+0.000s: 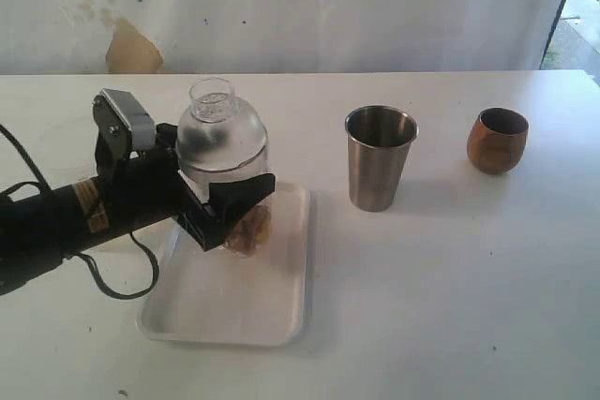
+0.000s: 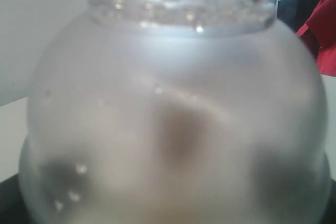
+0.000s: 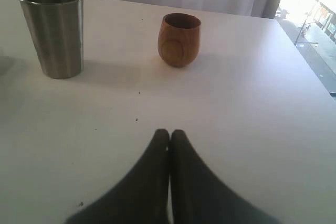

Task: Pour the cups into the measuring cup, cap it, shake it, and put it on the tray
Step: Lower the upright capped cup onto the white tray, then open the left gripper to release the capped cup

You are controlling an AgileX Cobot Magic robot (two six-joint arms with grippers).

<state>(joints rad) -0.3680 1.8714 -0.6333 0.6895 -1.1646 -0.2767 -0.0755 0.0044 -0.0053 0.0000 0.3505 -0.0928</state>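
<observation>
Over on the left, the left gripper (image 1: 230, 208) has the measuring cup (image 1: 246, 229) in hand, with its black jaws clamped on either side of the clear body just under the lid. The cup stands upright over the far part of the tray (image 1: 244, 311). From here I can't tell whether its base touches the tray or sits just above it. There's something brownish low down inside the cup. On top sits the frosted dome cap (image 1: 222, 142) with a clear neck, and the left wrist view is almost all cap (image 2: 173, 129), cloudy and speckled with droplets around the neck.

The tray lies flat on the white bench (image 1: 450, 278) at the near left. A black cable (image 1: 112, 278) loops off the arm beside it.

To the right of the tray and well apart from it, the steel tumbler (image 1: 380, 158) stands upright with its mouth open. Further right is the wooden cup (image 1: 497, 140), also upright. The two have a clear gap between them and nothing is touching either one.

The right gripper (image 3: 169, 137) doesn't show in the exterior view. Its own wrist view shows its jaws pressed tight together with nothing between them, well above bare bench. The tumbler (image 3: 52, 30) and wooden cup (image 3: 179, 39) are well beyond its tips.
</observation>
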